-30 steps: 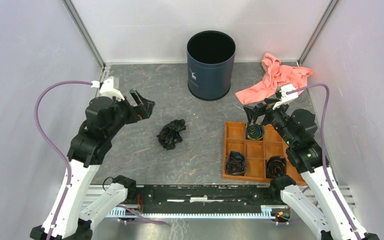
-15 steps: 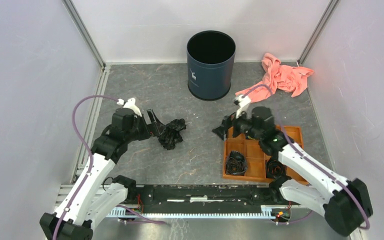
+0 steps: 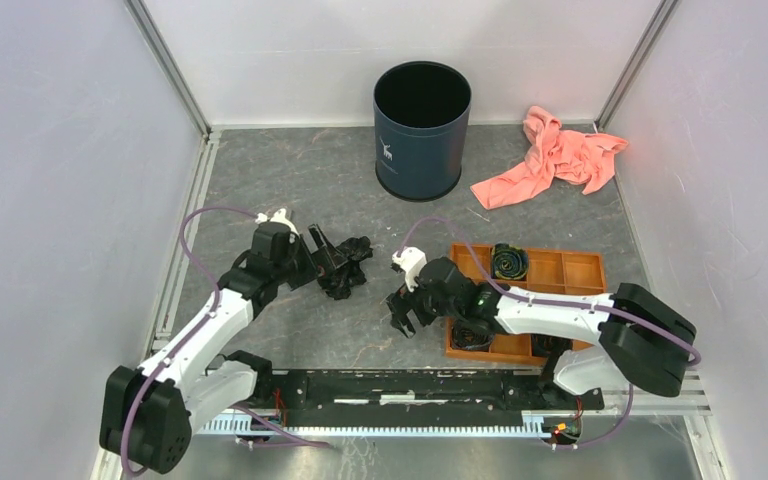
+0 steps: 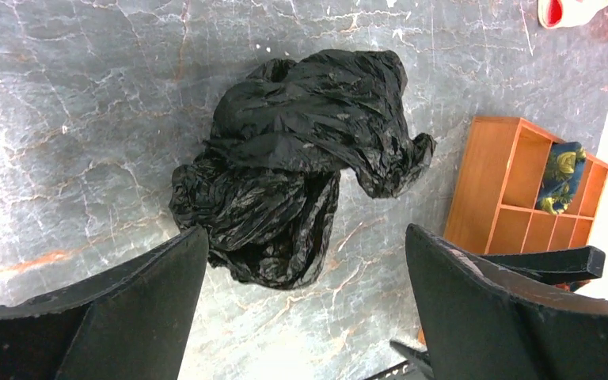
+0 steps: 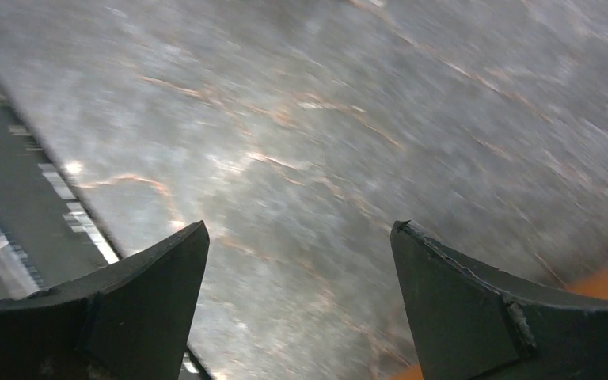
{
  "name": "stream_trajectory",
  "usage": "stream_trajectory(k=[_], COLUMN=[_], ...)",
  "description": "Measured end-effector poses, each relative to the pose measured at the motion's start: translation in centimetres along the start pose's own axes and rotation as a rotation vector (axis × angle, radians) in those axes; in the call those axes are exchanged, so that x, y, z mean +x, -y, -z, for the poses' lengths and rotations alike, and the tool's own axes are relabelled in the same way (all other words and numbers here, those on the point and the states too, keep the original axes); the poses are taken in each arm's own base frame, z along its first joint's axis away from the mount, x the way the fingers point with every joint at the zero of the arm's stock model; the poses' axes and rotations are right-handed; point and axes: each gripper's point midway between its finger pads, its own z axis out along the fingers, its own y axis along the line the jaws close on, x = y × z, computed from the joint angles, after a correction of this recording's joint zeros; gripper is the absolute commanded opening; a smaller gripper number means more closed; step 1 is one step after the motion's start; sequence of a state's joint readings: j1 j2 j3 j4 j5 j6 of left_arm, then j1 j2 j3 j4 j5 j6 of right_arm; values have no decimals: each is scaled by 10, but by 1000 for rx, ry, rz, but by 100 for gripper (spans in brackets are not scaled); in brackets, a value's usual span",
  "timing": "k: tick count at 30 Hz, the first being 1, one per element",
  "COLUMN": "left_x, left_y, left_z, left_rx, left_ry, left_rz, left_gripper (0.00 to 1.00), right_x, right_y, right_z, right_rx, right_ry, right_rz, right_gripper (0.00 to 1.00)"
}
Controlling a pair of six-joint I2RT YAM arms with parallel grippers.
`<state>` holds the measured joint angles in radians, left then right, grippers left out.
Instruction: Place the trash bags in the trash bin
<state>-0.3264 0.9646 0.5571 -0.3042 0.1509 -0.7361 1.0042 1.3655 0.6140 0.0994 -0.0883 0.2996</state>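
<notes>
Wide left fingers (image 4: 111, 317) at the crumpled trash bag (image 4: 285, 174); right fingers (image 5: 483, 301) wide too, wrist view motion-blurred.

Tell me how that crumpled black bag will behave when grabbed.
The bag is thin, wrinkled film in a loose heap, so it will probably flop and unfurl when lifted. It looks light for its bulk. Its glossy surface may slip, so the open left gripper should likely pinch a thick fold.
</notes>
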Motion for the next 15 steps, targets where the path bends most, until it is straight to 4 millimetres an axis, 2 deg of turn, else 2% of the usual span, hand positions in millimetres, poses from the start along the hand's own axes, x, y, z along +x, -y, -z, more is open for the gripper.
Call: stream_trajectory(k=[6,12,15], left_x=[5,17,20], left_y=[-7,-15,-14], left_z=[-19,-33,-35], left_rx=[-3,-2,16], left_ry=[-1,-28,-39], left_rz=[29,64,71], left_gripper=[97,80,67], right_x=[30,38,46], right_y=[55,93,112], right_z=[14,48,65], right_rx=[299,503,583], right_ry=[-88,-62,-61], right_rz=[49,57,40], right_gripper=[94,95,96])
